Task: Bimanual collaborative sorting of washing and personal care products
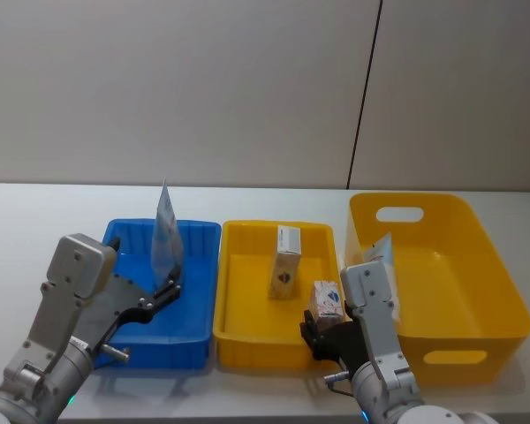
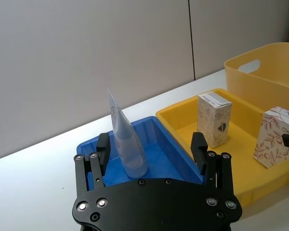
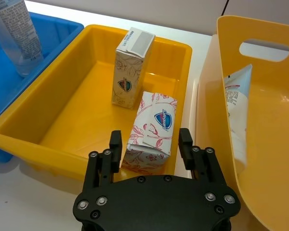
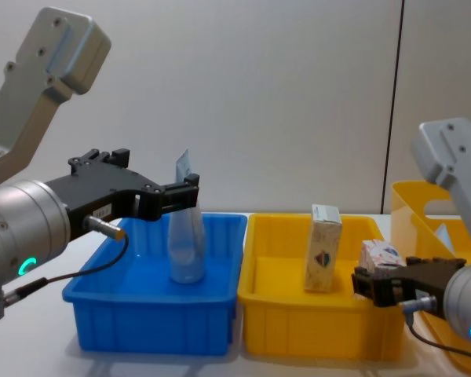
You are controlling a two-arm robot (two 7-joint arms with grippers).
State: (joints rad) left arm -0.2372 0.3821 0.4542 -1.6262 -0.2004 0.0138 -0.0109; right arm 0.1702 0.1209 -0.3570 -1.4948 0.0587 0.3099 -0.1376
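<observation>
**Sorting station: tube upright in blue tray, carton at right gripper**

Fingers (image 2: 104, 147) of the left gripper (image 2: 151, 151) stand spread wide, with a pale blue squeeze tube (image 2: 125, 144) between them; the wrist view shows a gap on the far side of the tube, and contact on the near finger cannot be judged. Nothing is clamped. That tube stands upright on its cap in the blue tray (image 1: 194, 336), crimped end up, at the left of the row.

Next in line, the shallow yellow tray (image 1: 247, 340) holds one cream carton (image 1: 286, 262) standing upright near its middle. A second carton with a red floral print and a blue-red badge (image 3: 151, 132) sits at the tray's near right corner, between the fingers of the right gripper (image 3: 150, 149). These fingers bracket the carton's lower end closely; whether they press on it cannot be told.

Farthest right, the deep yellow bin (image 1: 464, 265) with handle cut-outs contains another tube (image 3: 236, 108), which leans against the bin's left wall. All three containers rest side by side on the white table (image 1: 35, 221).
</observation>
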